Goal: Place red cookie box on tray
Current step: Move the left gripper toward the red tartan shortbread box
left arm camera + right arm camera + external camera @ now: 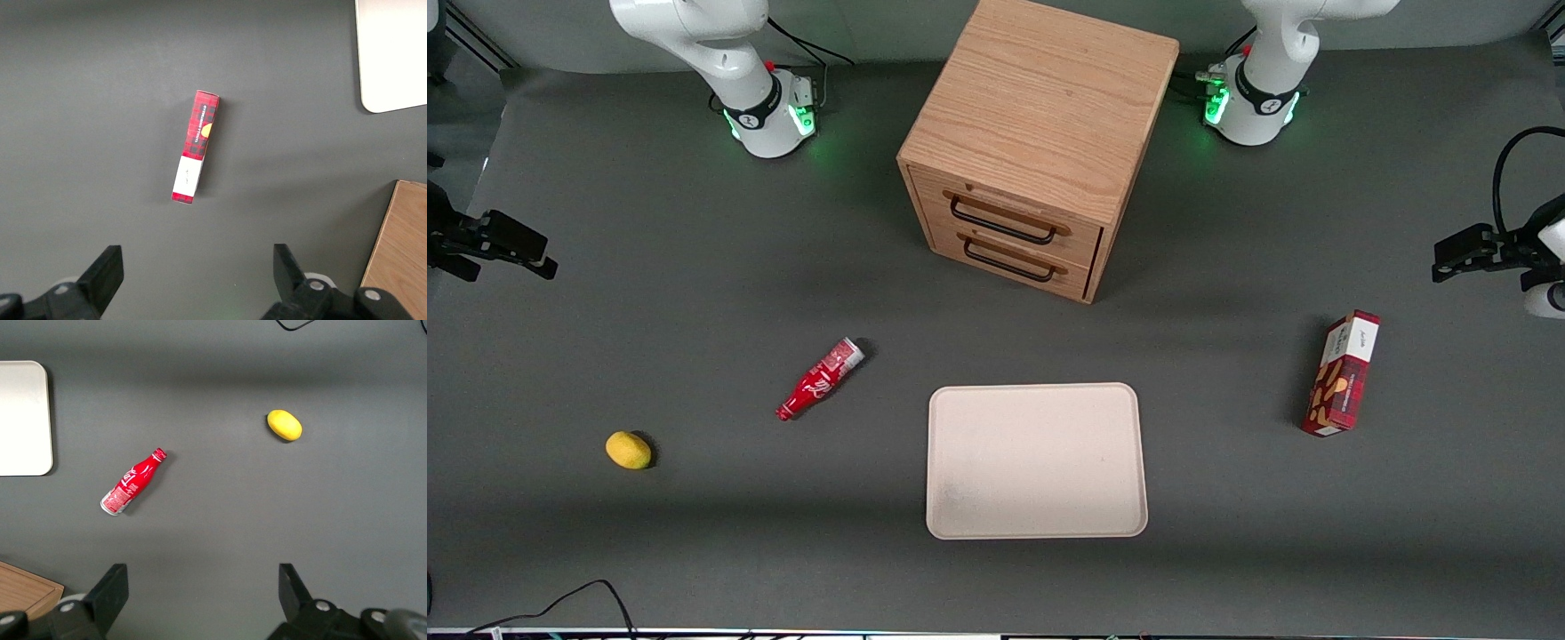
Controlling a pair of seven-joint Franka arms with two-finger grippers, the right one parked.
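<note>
The tray (1037,460) lies empty near the table's (694,551) front edge, midway along it, waiting for its load. A lemon (629,450) and a small red soda bottle (821,379) lie toward the parked arm's end, well clear of the work. The red cookie box (1342,373) rests on a narrow long side toward the working arm's end of the table, well apart from the tray and about level with the tray's farther edge; its white end panel points away from the front camera. The wrist view shows its slim upper face, a shape that should suit a pinch across the width. The gripper (193,283) hangs above the table close to that end edge, farther from the camera than the box, jaws spread wide and holding nothing, apparently poised for a descent not yet begun. A wooden two-drawer cabinet (1040,142) stands by the table's back edge.
</note>
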